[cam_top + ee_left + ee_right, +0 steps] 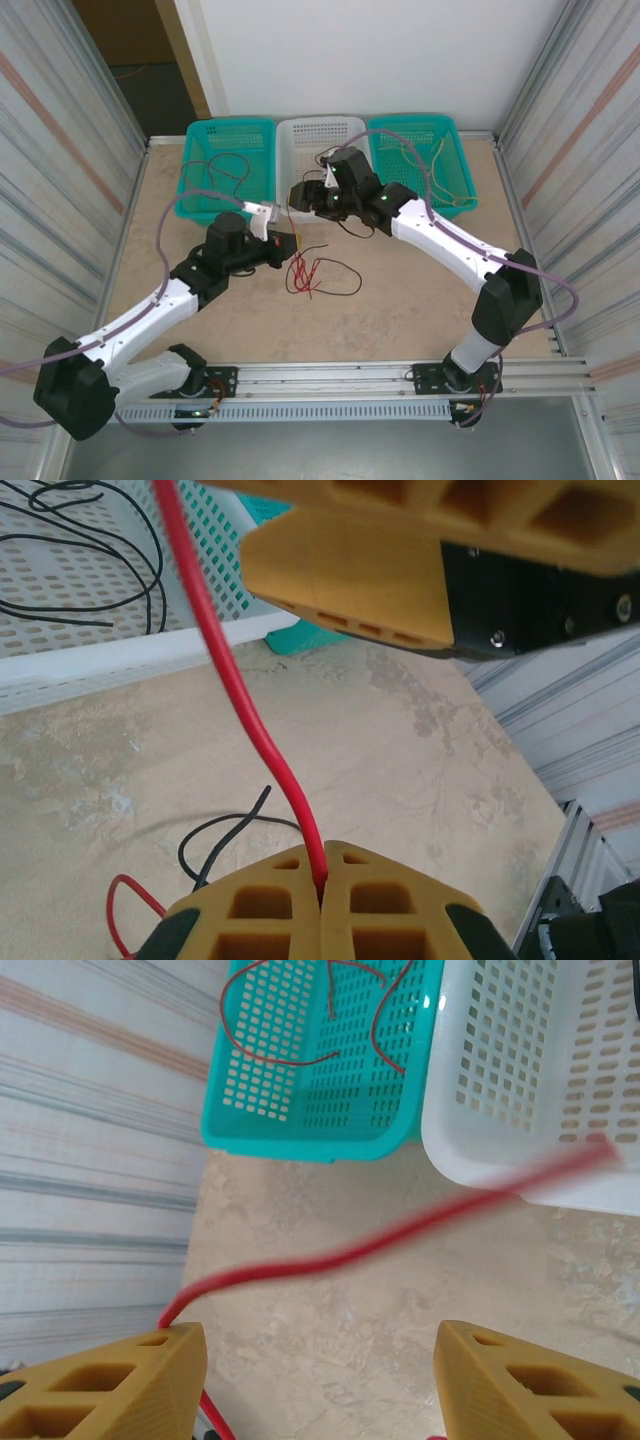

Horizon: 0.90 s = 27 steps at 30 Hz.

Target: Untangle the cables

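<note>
A loose tangle of red and black cables point(312, 273) lies on the table in front of the baskets. My left gripper point(322, 865) is shut on a red cable point(250, 710), which rises from its closed yellow fingertips toward the right gripper's finger point(350, 580) overhead. A black cable point(215, 832) curls on the table below. From above, the left gripper point(285, 243) hovers over the tangle. My right gripper point(320, 1345) is open, and the blurred red cable point(330, 1257) crosses between its fingers point(150, 1360) without being pinched. The right gripper point(302, 196) hangs at the white basket's front edge.
Three baskets line the back edge. The left teal basket point(228, 170) holds red cables, the white basket point(320, 135) holds black cables point(100, 570), and the right teal basket point(455, 165) holds yellow ones. Corrugated walls close both sides.
</note>
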{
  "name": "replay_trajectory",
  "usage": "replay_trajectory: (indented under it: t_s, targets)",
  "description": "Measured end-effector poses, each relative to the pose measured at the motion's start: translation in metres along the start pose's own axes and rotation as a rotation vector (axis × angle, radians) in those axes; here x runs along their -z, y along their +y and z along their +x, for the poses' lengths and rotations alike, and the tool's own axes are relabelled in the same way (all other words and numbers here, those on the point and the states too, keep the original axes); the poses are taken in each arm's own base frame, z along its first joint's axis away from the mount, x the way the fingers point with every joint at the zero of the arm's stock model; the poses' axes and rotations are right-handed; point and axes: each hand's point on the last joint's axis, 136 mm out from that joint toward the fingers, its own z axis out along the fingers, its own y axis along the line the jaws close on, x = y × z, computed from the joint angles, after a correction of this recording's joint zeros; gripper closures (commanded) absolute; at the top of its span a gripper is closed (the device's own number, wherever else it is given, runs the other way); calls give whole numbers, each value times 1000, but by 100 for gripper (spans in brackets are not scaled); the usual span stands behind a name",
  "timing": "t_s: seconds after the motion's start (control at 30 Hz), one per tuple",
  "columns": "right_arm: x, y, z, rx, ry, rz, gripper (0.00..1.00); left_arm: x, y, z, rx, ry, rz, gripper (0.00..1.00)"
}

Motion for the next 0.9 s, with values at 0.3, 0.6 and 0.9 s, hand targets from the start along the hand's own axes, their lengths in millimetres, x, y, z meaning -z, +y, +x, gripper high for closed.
replay_trajectory:
  t_s: [0.3,0.6,0.9]
  targets:
    - [-3,-2,1,1,6,5,38,-5,5,5,1,20,-15,100]
    - [5,-9,-15,0,-26,9,46,-6,11,20,11,53,-26,100]
    - [5,-9,-16,-7,-28,3,67,-8,11,25,15,73,-18,100]
